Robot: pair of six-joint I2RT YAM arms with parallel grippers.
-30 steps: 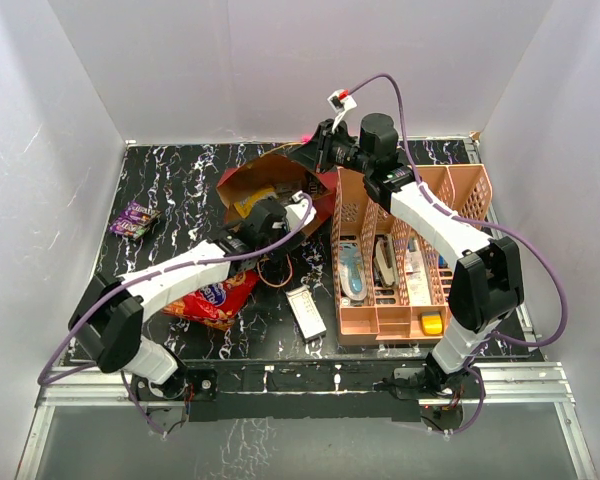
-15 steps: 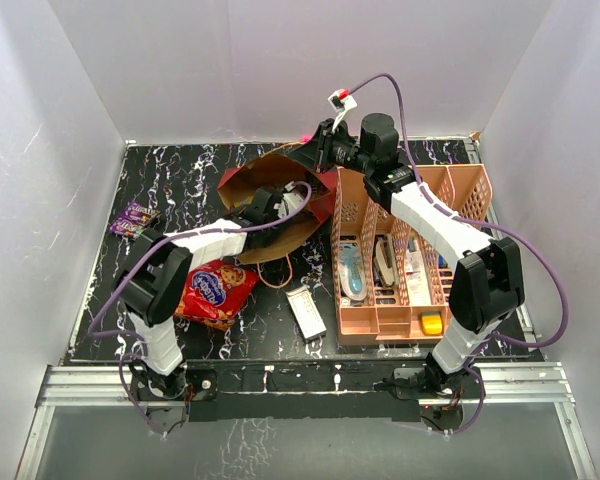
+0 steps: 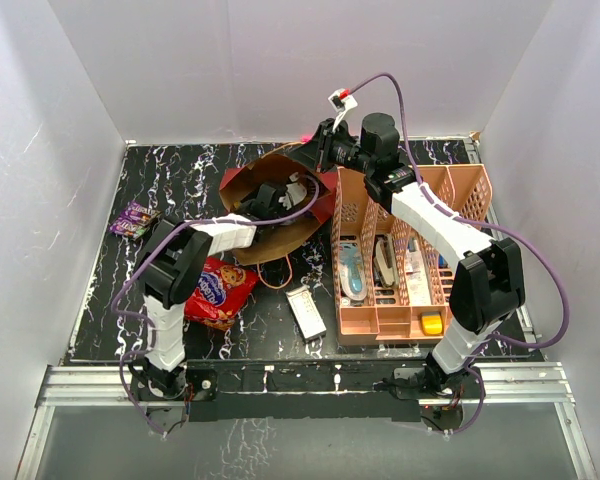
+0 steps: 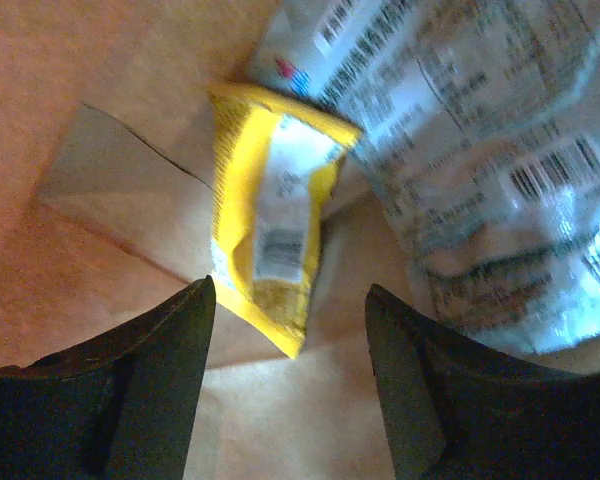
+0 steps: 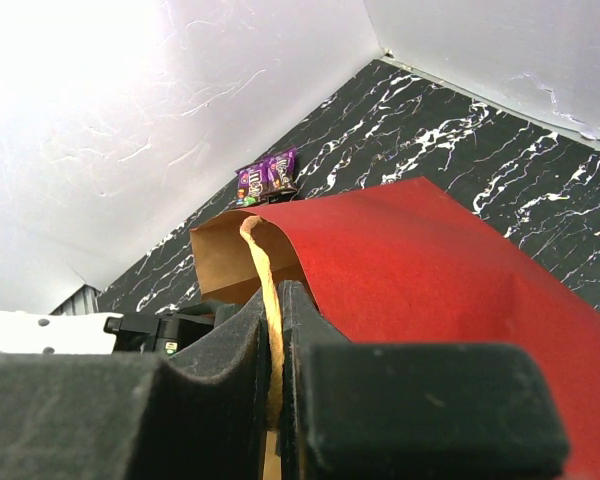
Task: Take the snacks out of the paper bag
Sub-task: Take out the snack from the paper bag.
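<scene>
top external view: a dark red paper bag (image 3: pixel 242 183) sits at the table's 12 o'clock, brown inside showing. a pink rack (image 3: pixel 472 190) stands at its 3 o'clock. a red cookie bag (image 3: pixel 220 292) lies at the paper bag's 7 o'clock, a purple wrapper (image 3: pixel 135 218) at 9. the right gripper (image 5: pixel 277 340) is pressed together on the bag's tan handle cord (image 5: pixel 263 270). the left gripper (image 4: pixel 285 400) reaches inside the bag with fingers spread. a yellow wrapper (image 4: pixel 275 230) lies just beyond them, and a clear wrapper (image 4: pixel 460 150) is at its 2 o'clock.

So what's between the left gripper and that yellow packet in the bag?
Nothing. In the left wrist view, the yellow packet's near end lies in the gap of the open left gripper, with only the paper bag's bare brown inside around it.
</scene>
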